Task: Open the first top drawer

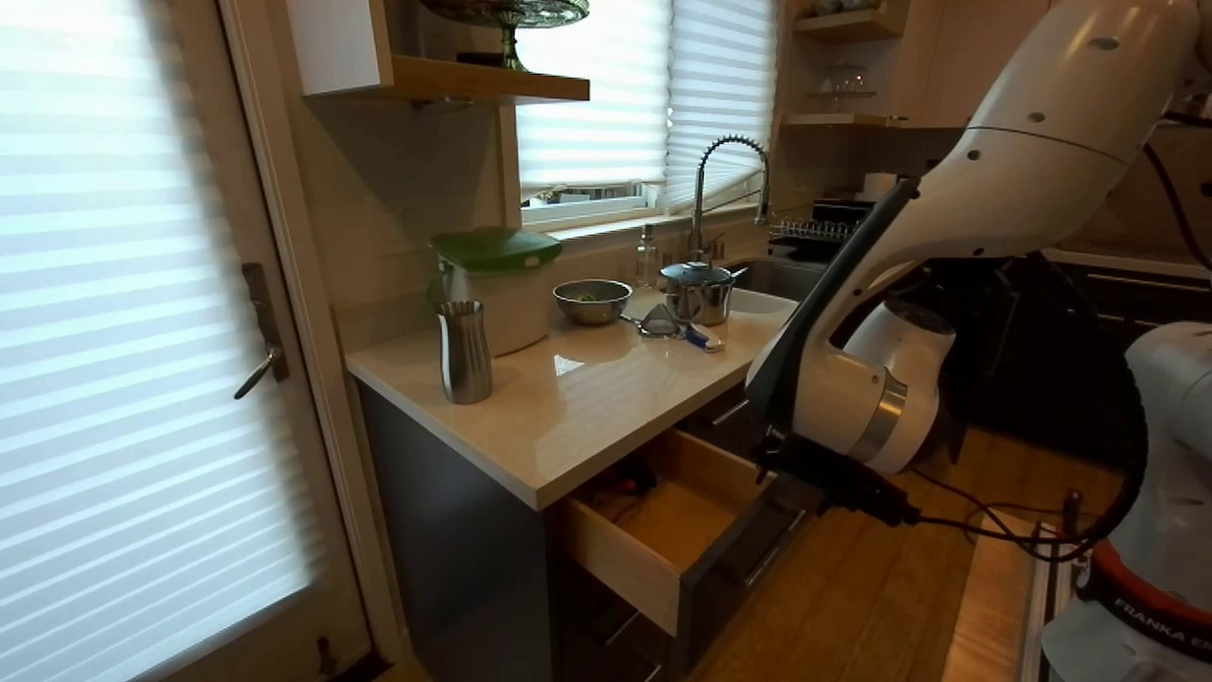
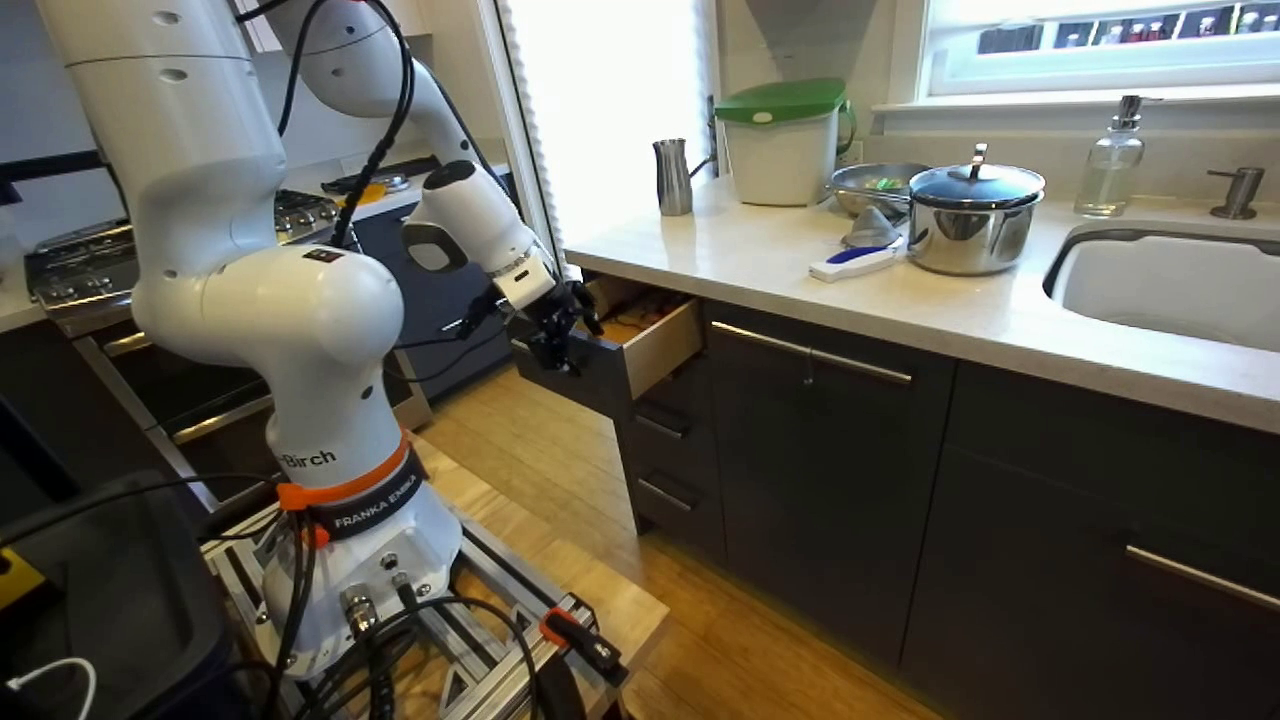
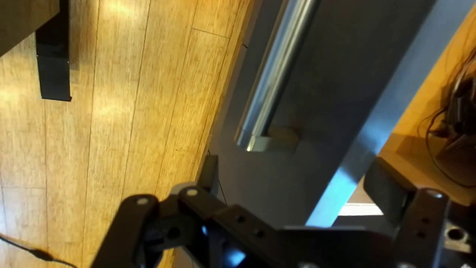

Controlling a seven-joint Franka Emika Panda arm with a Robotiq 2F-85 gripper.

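The first top drawer is pulled out from under the counter, with its dark front [image 2: 572, 378] and light wood side [image 1: 620, 568] showing. Its silver bar handle [image 3: 277, 74] is on the front face; no finger touches it in the wrist view. My gripper [image 3: 299, 180] is open at the end of the drawer front. One finger is on the outer face side, the other over the inside of the box; contact cannot be told. The gripper [image 2: 562, 325] also shows above the front in an exterior view. Dark cords [image 3: 459, 108] lie inside the drawer.
The white counter [image 2: 770, 255] overhangs the drawer. On it stand a metal cup [image 1: 465, 352], a green-lidded bin [image 2: 780, 150], a bowl and a pot [image 2: 972, 225]. Lower drawers [image 2: 665, 450] and a cabinet door [image 2: 820, 480] with a bar handle are shut.
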